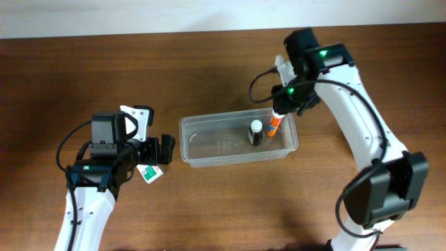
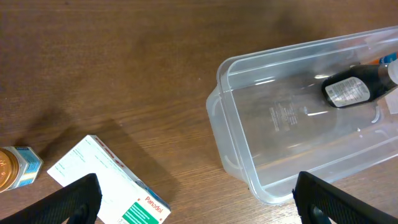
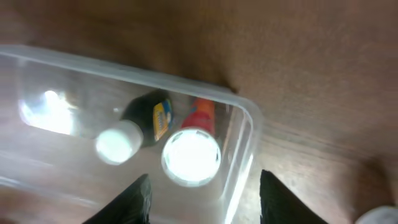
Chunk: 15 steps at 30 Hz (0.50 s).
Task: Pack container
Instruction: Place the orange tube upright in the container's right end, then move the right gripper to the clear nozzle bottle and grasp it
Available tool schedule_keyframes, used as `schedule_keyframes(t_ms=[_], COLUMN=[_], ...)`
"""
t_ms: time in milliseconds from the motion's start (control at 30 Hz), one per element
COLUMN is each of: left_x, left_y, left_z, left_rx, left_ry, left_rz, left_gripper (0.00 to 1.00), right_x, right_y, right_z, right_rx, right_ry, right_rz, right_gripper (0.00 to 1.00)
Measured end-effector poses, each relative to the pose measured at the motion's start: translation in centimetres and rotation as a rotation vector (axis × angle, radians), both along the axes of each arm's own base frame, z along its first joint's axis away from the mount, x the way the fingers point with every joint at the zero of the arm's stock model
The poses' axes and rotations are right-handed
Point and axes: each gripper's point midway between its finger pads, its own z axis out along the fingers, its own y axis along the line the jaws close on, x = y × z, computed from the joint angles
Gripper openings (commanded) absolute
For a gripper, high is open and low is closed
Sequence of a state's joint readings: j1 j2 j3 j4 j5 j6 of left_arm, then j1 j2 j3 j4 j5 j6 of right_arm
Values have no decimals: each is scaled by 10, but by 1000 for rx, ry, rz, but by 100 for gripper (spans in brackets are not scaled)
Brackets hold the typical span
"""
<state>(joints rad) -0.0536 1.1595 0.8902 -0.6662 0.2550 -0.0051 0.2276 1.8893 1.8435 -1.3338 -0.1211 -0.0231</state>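
Observation:
The clear plastic container (image 1: pixel 209 150) stands mid-table. It also shows in the left wrist view (image 2: pixel 236 149) and the right wrist view (image 3: pixel 242 162). Inside at its right end stand a dark bottle with a white cap (image 1: pixel 256 132) (image 2: pixel 354 87) (image 3: pixel 134 127) and an orange bottle with a white cap (image 1: pixel 274 124) (image 3: pixel 193 152). My right gripper (image 1: pixel 284 94) (image 3: pixel 204 196) is open above the orange bottle, holding nothing. My left gripper (image 1: pixel 162 150) (image 2: pixel 196 196) is open left of the container, above a white and green Panadol box (image 1: pixel 148 173) (image 2: pixel 112 183).
A small jar with a gold lid and blue label (image 2: pixel 15 168) stands left of the box in the left wrist view. The wooden table (image 1: pixel 230 209) runs to a pale wall at the back.

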Motion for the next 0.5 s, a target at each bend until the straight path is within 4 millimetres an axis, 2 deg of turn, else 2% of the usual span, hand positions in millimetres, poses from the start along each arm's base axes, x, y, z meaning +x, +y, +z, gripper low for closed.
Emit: schedule_keyframes(t_ms=[133, 267, 367, 500], left_x=[0, 0, 0, 0], left_y=[0, 0, 0, 0], left_z=[0, 0, 0, 0], left_rx=[0, 0, 0, 0], left_ry=[0, 0, 0, 0], left_rz=[0, 0, 0, 0], left_gripper=[100, 100, 100, 100], right_x=[3, 7, 6, -12], right_y=[-6, -30, -68, -136], right_z=[40, 74, 87, 95], right_rx=[-9, -16, -10, -27], right_ry=[-67, -137, -152, -125], right_rz=[-36, -173, -336, -578], right_gripper=[60, 69, 77, 84])
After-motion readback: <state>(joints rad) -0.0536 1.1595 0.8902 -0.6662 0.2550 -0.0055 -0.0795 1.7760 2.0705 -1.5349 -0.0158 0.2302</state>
